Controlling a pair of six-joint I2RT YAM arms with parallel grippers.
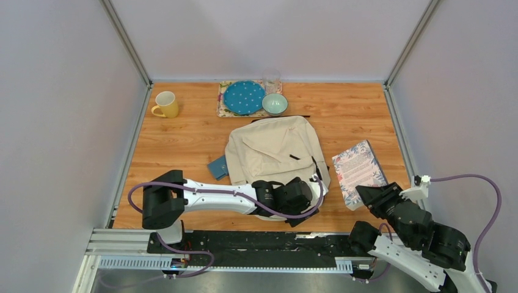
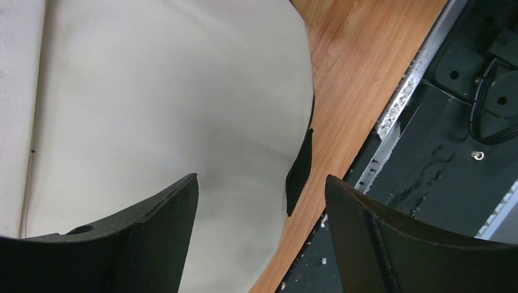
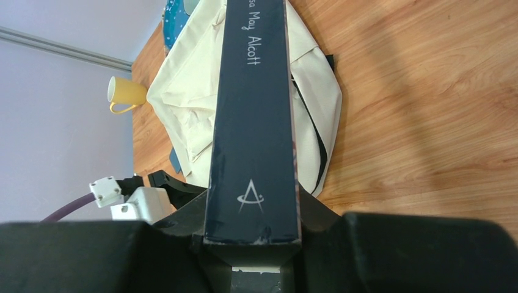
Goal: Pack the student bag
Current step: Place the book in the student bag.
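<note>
Student bag (image 1: 275,152) lies flat mid table (image 1: 183,140) and looks shut. Left gripper (image 2: 261,178) hangs over its near edge, jaws apart, empty. Right gripper (image 3: 251,235) is at near right, jaws clamped on a book (image 1: 359,171). Step, I'd say: opening the bag for the book. Next, the left needs a pinch on flap or zipper pull. A blue flat item (image 1: 217,166) touches the bag's left side. Yellow mug (image 1: 166,104), plate (image 1: 244,97) and bowl (image 1: 275,104) sit far, out of the way.

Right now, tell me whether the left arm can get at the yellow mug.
Probably yes. The left hand is open and empty over the bag, and nothing tall stands between it and the mug, though that far corner may stretch it.
</note>
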